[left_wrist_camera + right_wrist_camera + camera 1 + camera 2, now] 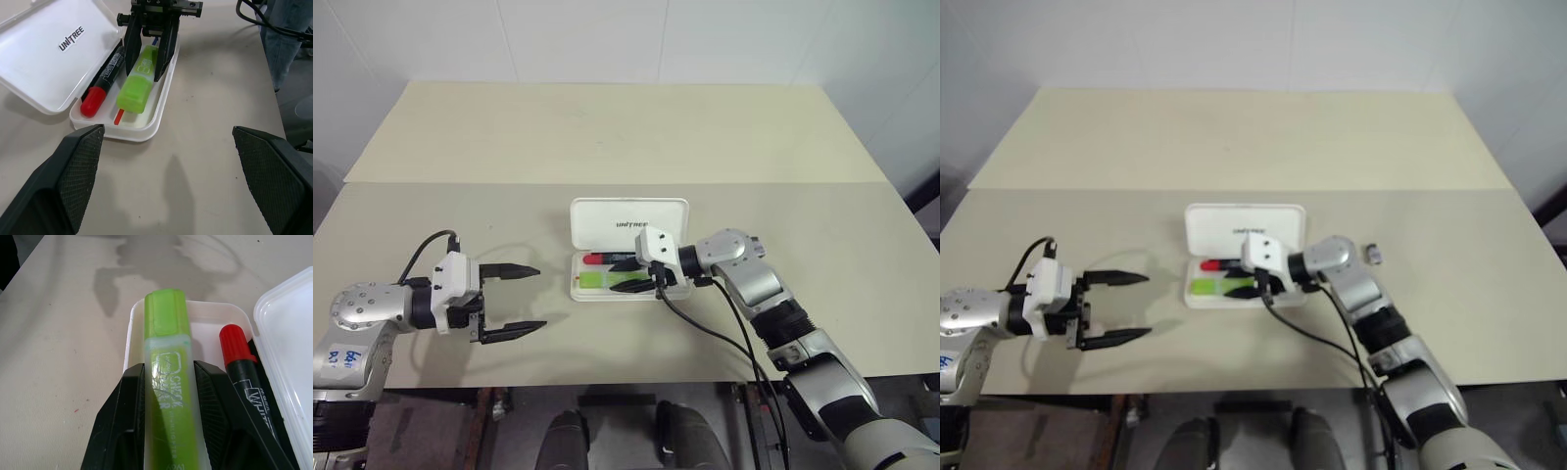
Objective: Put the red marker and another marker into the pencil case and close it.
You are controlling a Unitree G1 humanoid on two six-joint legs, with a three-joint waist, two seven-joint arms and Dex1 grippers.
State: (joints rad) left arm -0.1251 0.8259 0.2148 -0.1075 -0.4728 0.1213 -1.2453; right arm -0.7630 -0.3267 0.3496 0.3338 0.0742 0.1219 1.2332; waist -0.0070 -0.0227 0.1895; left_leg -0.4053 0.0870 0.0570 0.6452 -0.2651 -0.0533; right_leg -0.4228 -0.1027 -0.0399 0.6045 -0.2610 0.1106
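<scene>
1. The right gripper (628, 276) was pinched onto the chunky lime-green highlighter pen (138, 82), one black finger (123, 423) pressed on each side of its barrel. The jaws were only as wide as the pen, and the pen was down inside the tray.
2. The left gripper (513, 302) was spread as wide as it gets, holding nothing, hanging over bare worktop (607, 127) well to the left of the case.
3. The white plastic rounded-rectangle pencil case (607, 217) sat open near the middle of the pale beige worktop, lid tipped back away from the robot with the dark "UNITREE" lettering showing.
4. Inside the tray: the slim marker with the red cap and black barrel (103, 81) lay along the hinge side, and the green highlighter lay right beside it on the side nearer the robot, both running lengthwise.
5. A thin red strip (119, 116) poked out from under the highlighter's end; couldn't tell what it was exactly.
6. Hard to see stuff: the right gripper covered the far ends of both pens from the head views, so I couldn't say how their back ends sat. There was also a small dark object (1374, 255) on the worktop to the right of the case, too small to make out.
</scene>
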